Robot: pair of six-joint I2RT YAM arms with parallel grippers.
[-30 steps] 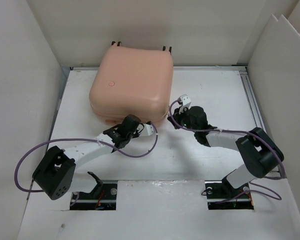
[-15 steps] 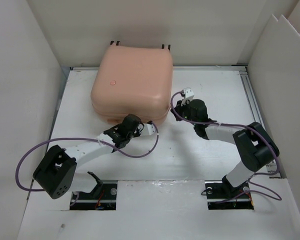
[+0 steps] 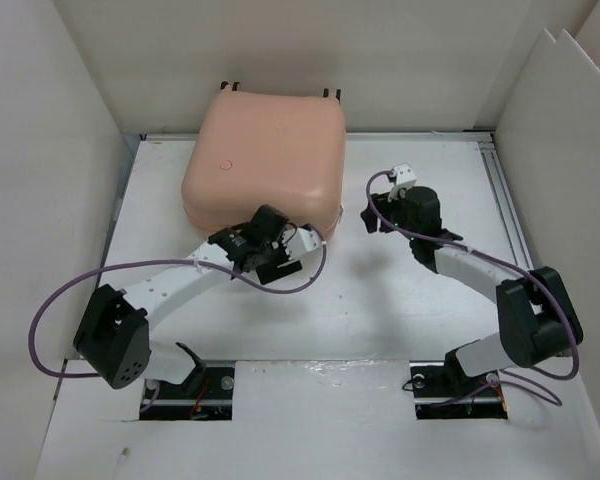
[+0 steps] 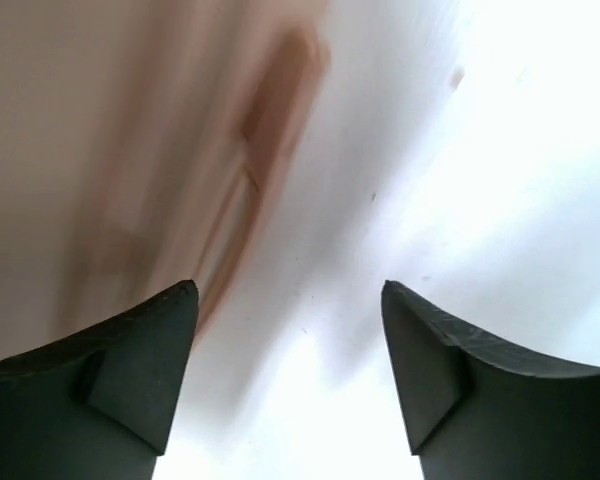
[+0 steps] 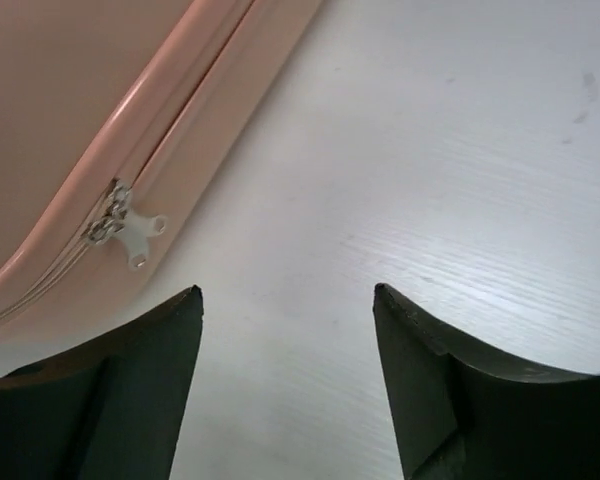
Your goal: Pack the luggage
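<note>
The luggage (image 3: pixel 265 165), a peach-pink hard-shell suitcase, lies shut on the white table at the back left. My left gripper (image 3: pixel 278 258) sits at its front right corner, open with nothing between the fingers. In the left wrist view the luggage (image 4: pixel 100 150) is a blur at the left, beside the left gripper (image 4: pixel 288 290). My right gripper (image 3: pixel 373 215) hovers just right of the luggage, apart from it, open and empty. In the right wrist view the luggage (image 5: pixel 70 100) shows its zipper seam and a white zipper pull (image 5: pixel 130 225), up and left of the right gripper (image 5: pixel 285 292).
White walls enclose the table (image 3: pixel 420 290) on the left, back and right. Purple cables (image 3: pixel 50 310) loop off both arms. The arm bases stand at the near edge.
Both grippers went from shut to open. The right arm drew back to the right, away from the luggage's side. The left gripper shifted slightly up and right along the front corner.
</note>
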